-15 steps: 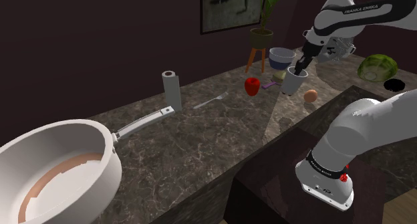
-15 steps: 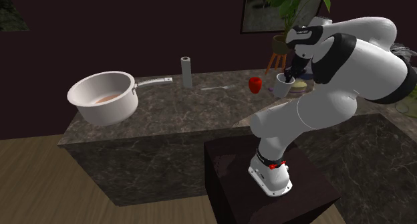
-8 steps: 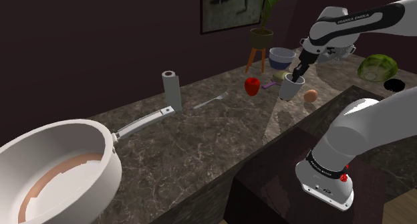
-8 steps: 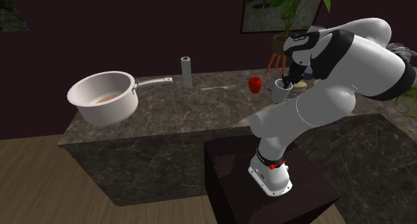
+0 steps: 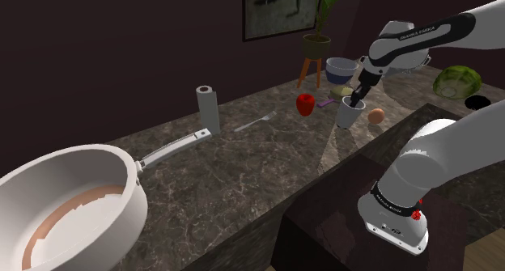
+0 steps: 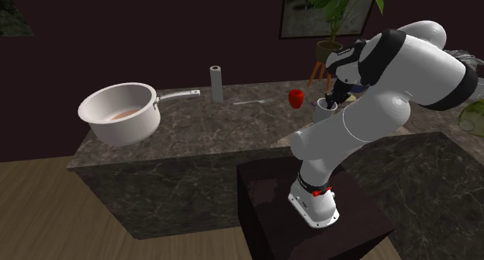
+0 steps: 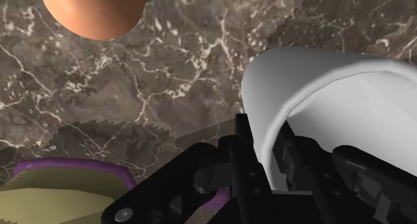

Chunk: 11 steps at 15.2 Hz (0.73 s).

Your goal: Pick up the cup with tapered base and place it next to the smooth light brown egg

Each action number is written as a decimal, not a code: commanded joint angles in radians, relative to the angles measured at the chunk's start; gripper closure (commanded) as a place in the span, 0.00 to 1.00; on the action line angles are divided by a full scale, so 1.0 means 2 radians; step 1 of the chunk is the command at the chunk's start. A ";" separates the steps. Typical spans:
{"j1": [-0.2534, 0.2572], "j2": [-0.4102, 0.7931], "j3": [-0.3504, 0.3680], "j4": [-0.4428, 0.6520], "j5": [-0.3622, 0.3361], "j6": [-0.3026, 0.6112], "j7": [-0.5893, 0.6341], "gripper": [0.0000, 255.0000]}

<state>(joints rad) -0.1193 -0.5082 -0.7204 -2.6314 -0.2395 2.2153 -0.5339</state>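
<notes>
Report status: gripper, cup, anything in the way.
Gripper jaws shut on wall of white cup. Cup beside brown egg, not touching. Bare counter between them.

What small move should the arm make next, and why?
Probably lower the cup straight down onto the counter. The claw clasps its rim, and the egg sits close beside it, not touching. The cup looks tilted and I cannot tell whether its base rests on the counter, so releasing now seems early.
</notes>
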 commanded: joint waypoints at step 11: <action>0.001 0.002 -0.001 -0.001 0.000 0.003 -0.001 0.00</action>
<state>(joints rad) -0.1183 -0.5048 -0.7231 -2.6325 -0.2390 2.2207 -0.5357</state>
